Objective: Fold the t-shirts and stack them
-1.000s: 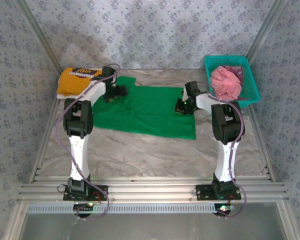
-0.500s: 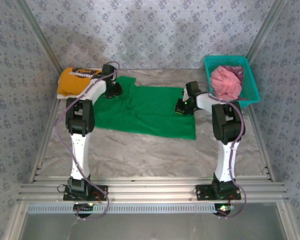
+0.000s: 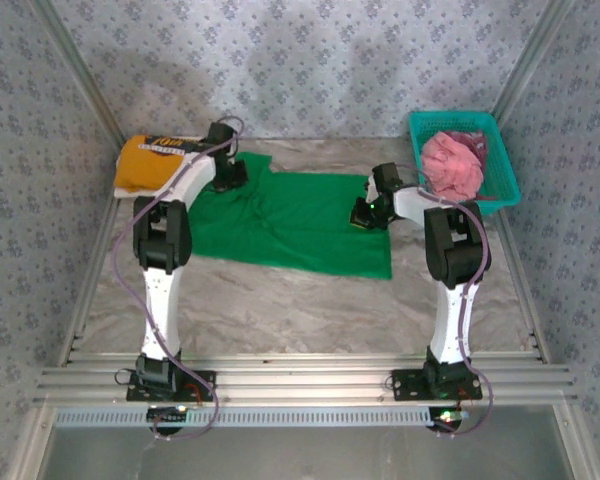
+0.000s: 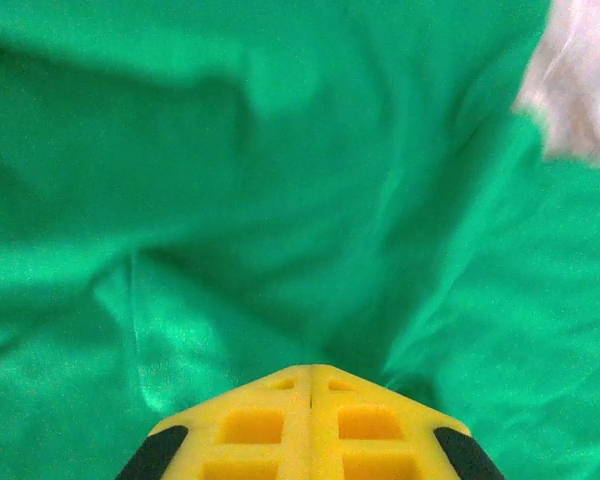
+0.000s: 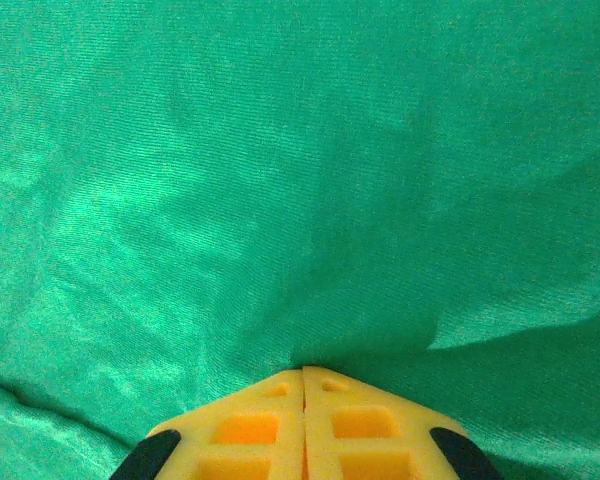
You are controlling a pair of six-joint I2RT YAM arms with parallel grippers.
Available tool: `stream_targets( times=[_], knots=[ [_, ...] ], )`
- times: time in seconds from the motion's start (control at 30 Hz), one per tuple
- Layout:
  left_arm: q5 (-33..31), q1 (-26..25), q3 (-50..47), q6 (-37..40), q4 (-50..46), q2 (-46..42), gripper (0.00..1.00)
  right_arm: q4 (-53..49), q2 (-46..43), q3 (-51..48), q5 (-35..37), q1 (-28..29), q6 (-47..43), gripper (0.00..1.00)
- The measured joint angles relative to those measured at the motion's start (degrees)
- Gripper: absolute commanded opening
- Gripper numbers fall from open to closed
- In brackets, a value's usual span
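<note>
Left gripper (image 4: 310,372) has its yellow fingers pressed together on a pinch of the green t-shirt (image 3: 300,225) near its far left corner. The right gripper (image 5: 302,372) is likewise clamped on the same cloth at its right side. Spread on the bench (image 3: 280,300), the green t-shirt runs lengthwise left to right; its collar end cannot be told. At far left lies the folded yellow-orange t-shirt (image 3: 150,160), its dark print too small to read. The teal basket (image 3: 504,175) at far right holds the crumpled pink t-shirt (image 3: 453,165).
</note>
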Motion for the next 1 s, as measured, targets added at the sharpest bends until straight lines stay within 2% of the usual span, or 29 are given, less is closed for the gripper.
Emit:
stream_targets(
  times=[0.1,0.17,0.3,0.5,0.83,0.9,1.0],
  knots=[
    [-1.2,-1.3,-10.2,-0.5,1.2,-5.1,0.05,0.0,0.0,0.0,-0.1,-0.1,0.0,0.1],
    [-1.8,-2.2,-15.3,-1.4,2.2,-8.3,0.0,0.0,0.0,-0.1,-0.3,-0.2,0.0,0.1],
    [-2.1,-4.0,-17.3,-2.3,4.8,-9.5,0.0,0.0,0.0,-0.1,-0.7,-0.3,0.0,0.1],
    [-2.5,-5.8,-7.6,-2.6,5.6,-1.9,0.0,1.2,-0.6,-1.6,-1.4,-0.5,0.0,0.09],
    [-2.4,-6.6,20.7,-1.5,1.2,15.5,0.0,1.5,-2.3,-4.1,-2.0,-1.2,0.0,0.1],
    [-2.7,-6.6,21.6,-0.7,-0.4,15.6,0.09,1.3,-2.5,-4.1,-1.9,-1.2,0.0,0.1],
    [-3.5,-6.5,16.9,-0.2,-0.4,11.8,0.11,0.7,-2.6,-4.1,-1.9,-1.2,0.0,0.1]
  ],
)
